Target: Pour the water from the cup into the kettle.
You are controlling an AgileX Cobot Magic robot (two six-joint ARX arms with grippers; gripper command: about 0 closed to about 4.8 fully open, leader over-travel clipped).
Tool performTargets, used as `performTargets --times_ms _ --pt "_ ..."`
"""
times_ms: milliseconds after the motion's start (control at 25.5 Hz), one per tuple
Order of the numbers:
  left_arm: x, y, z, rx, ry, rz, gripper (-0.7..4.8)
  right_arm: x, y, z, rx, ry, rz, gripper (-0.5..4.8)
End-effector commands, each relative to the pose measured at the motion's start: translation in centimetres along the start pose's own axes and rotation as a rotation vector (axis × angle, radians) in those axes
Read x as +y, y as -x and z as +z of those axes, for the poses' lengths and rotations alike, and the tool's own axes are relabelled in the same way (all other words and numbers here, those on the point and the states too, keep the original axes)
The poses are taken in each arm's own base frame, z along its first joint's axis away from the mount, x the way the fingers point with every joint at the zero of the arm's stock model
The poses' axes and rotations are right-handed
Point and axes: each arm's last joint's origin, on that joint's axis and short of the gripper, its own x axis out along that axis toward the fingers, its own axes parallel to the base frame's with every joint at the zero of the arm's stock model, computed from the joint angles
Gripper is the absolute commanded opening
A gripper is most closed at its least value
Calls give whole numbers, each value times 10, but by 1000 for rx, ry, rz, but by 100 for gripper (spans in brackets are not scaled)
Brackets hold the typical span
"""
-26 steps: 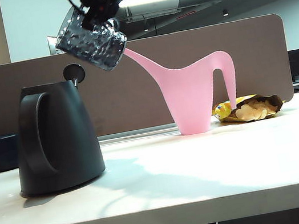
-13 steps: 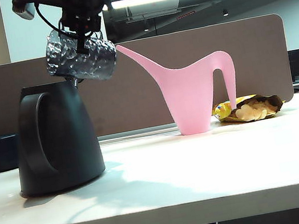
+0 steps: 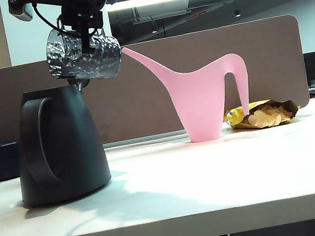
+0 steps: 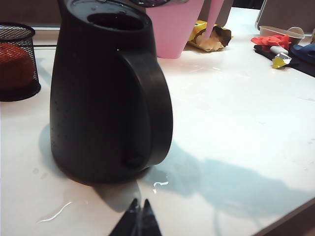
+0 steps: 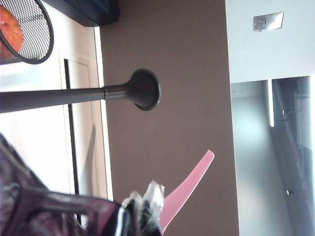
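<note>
The cup [image 3: 85,58], a dimpled dark glass mug, lies tipped on its side just above the top of the black kettle [image 3: 58,144], mouth toward the left. My right gripper [image 3: 90,35] reaches across from above and is shut on the cup's thin handle. In the right wrist view the purplish cup [image 5: 47,214] fills the corner beside the right gripper [image 5: 141,217], with the kettle's flared spout end beyond. I see no stream of water. My left gripper [image 4: 139,212] hovers shut and empty low over the table, close to the kettle [image 4: 101,93] on its handle side.
A pink watering can [image 3: 203,100] stands right of the kettle, its spout tip near the cup. An open bag of crisps [image 3: 265,114] lies behind it. A black mesh basket [image 4: 17,59] holding something red sits beside the kettle. Small red and blue items [image 4: 275,42] lie further off.
The right gripper has carried the cup left from near the can's spout to over the kettle's top and rolled it from slanting to lying on its side. The left gripper stayed still.
</note>
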Motion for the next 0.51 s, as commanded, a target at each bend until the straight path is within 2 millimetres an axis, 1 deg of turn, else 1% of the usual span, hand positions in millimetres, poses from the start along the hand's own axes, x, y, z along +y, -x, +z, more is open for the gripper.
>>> performTargets --times_ms 39,118,157,235,510 --pt "0 0 0 2 3 -4 -5 -17 -4 8 -23 -27 -65 -8" --pt "0 0 0 2 3 -5 -5 -21 -6 16 -28 -26 -64 -8" --pt "0 0 0 1 3 -5 -5 -23 -6 17 -28 -24 -58 -8" --pt "0 0 0 2 3 -4 -5 -22 -6 21 -34 -13 -38 -8" --pt "0 0 0 2 3 -4 -5 -17 -6 21 -37 36 16 -8"
